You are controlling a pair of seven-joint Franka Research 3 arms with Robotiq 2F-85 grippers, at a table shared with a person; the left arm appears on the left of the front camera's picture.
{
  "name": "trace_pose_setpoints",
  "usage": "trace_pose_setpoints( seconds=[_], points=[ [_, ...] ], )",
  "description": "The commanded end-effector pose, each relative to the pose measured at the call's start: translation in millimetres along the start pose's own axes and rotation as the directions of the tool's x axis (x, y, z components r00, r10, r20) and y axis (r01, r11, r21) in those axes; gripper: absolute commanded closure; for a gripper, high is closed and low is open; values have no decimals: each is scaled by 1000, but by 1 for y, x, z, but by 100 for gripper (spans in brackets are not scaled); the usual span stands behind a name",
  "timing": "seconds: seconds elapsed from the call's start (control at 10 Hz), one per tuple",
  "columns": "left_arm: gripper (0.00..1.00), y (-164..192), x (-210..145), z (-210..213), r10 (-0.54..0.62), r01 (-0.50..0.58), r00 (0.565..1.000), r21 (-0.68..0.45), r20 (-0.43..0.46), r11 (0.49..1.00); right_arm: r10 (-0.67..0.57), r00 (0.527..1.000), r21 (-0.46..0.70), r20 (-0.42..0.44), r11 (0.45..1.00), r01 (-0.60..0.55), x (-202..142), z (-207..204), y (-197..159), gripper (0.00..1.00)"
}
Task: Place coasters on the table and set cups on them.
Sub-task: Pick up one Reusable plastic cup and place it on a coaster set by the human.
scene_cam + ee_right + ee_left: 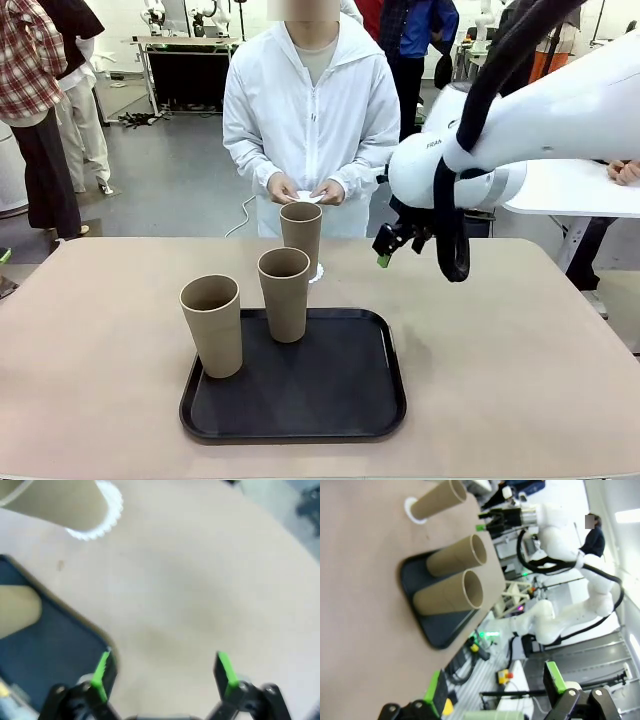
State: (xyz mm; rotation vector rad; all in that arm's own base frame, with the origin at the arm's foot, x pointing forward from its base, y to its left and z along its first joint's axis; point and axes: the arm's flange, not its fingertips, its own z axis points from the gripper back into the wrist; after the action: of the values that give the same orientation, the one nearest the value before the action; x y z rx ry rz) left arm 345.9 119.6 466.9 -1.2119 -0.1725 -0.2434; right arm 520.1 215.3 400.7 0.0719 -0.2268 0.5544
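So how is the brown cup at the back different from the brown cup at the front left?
The far tall tan-brown tapered cup stands on the beige table, on a white lacy paper coaster. The front-left tan-brown cup stands on the black rounded tray with no coaster. The far cup is nearer the person than the front-left cup. Both are upright, with the same shape and colour.

Open table [500, 340] right of the tray [340, 390]; cups [284, 290] block its left.
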Motion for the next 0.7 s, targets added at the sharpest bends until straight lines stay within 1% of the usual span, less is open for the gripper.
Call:
trace_pose_setpoints(
  seconds=[0.0, 0.2, 0.3, 0.5, 0.6],
  points=[
    [0, -2, 0, 1, -5, 5, 1000, -6, 6, 1000, -96, 987, -19, -126, 995, 94, 30, 66, 80, 0],
    [0, -2, 0, 1, -5, 5, 1000, -6, 6, 1000, -110, 981, -34, -158, 994, 105, 33, 95, 98, 0],
    [0, -2, 0, 1, -5, 5, 1000, -6, 6, 1000, -121, 978, -41, -169, 992, 116, 32, 101, 100, 0],
    [0, -2, 0, 1, -5, 5, 1000, -6, 6, 1000, -131, 975, -38, -179, 991, 127, 32, 101, 97, 0],
    [0, -2, 0, 1, -5, 5, 1000, -6, 6, 1000, -115, 979, -29, -166, 993, 112, 40, 96, 93, 0]
  ],
)
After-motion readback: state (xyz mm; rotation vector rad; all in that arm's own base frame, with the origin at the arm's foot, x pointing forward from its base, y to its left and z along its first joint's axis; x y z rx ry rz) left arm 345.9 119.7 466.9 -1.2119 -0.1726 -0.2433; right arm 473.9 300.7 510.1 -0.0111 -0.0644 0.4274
